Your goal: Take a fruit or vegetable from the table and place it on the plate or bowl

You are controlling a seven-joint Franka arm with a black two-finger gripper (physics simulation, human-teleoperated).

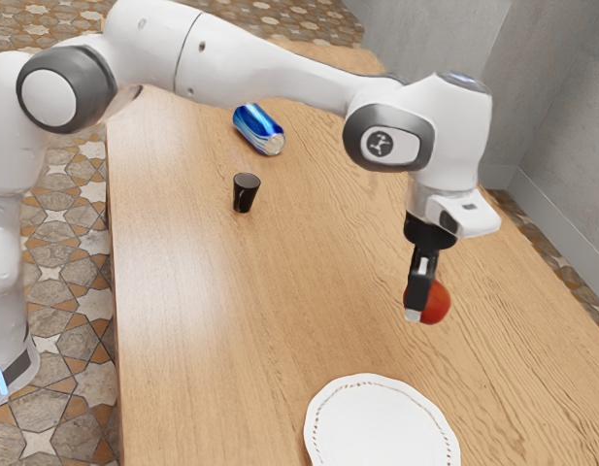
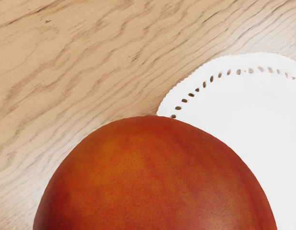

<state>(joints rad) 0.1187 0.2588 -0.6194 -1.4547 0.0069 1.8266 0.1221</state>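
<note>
Holding the red fruit (image 1: 436, 303) clamped between both fingers of my pincer (image 1: 422, 301), I am hanging it above the table (image 1: 231, 320). The white plate (image 1: 382, 427) is lying nearer the camera, slightly toward the exterior view's left, not yet underneath.

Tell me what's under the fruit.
Around the fruit, the wrist view shows wood table and the plate rim. The spot straight beneath is covered by the fruit itself.
</note>
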